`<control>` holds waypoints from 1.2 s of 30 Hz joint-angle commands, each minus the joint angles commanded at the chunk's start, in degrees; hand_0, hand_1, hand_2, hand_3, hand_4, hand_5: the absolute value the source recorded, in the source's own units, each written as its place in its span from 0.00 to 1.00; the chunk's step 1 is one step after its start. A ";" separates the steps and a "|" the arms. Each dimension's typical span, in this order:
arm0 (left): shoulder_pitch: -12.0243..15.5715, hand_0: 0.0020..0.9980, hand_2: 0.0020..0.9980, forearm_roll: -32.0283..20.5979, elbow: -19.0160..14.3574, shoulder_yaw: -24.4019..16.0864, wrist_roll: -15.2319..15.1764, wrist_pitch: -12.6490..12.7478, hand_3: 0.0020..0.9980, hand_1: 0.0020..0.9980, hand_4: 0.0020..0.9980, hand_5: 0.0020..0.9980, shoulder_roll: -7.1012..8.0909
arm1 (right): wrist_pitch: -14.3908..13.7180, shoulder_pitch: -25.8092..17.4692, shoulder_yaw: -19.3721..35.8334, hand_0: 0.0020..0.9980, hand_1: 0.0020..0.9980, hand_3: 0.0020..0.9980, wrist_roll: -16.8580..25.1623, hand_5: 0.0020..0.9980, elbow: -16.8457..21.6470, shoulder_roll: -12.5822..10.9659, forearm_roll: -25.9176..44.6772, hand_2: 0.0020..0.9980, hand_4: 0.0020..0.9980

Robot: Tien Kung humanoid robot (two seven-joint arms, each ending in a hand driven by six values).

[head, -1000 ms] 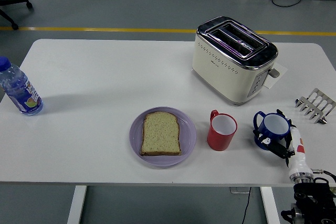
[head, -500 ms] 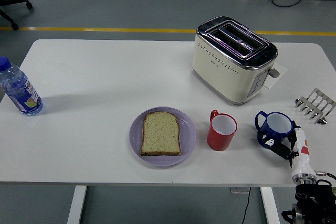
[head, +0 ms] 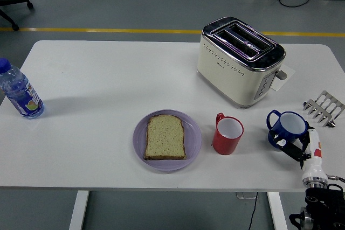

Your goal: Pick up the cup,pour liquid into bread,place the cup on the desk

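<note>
Head view: right hand (head: 299, 146) around blue cup (head: 288, 127)

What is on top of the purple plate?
One slice of bread lies flat on the purple plate. The plate's middle under it is covered, so that part cannot be seen.

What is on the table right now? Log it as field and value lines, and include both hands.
bread: one slice flat on a round lilac plate, near front edge
red cup: red mug upright, right of the plate
blue cup: blue mug upright, right hand around it
toaster: cream two-slot toaster, behind the cups
bottle: clear plastic bottle with blue cap, far left
rack: metal toast rack, right edge
left hand: out of view
</note>
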 joint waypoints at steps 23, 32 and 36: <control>-0.61 0.64 0.68 0.98 -0.08 -1.55 0.00 -0.06 0.52 0.66 0.24 0.85 0.00 | 3.02 -6.00 7.53 0.42 0.25 0.49 -19.28 0.00 34.03 -9.75 -7.12 0.43 0.76; -0.74 0.64 0.68 1.07 -0.09 -1.83 0.00 -0.06 0.52 0.66 0.24 0.85 0.00 | 8.65 -5.84 9.59 0.41 0.26 0.50 -38.63 0.00 47.62 -13.23 -15.80 0.45 0.73; -0.78 0.64 0.68 1.12 -0.09 -1.85 -0.01 -0.05 0.52 0.66 0.24 0.85 0.00 | 10.33 -5.11 9.50 0.41 0.26 0.50 -44.22 0.00 51.75 -14.13 -16.65 0.45 0.73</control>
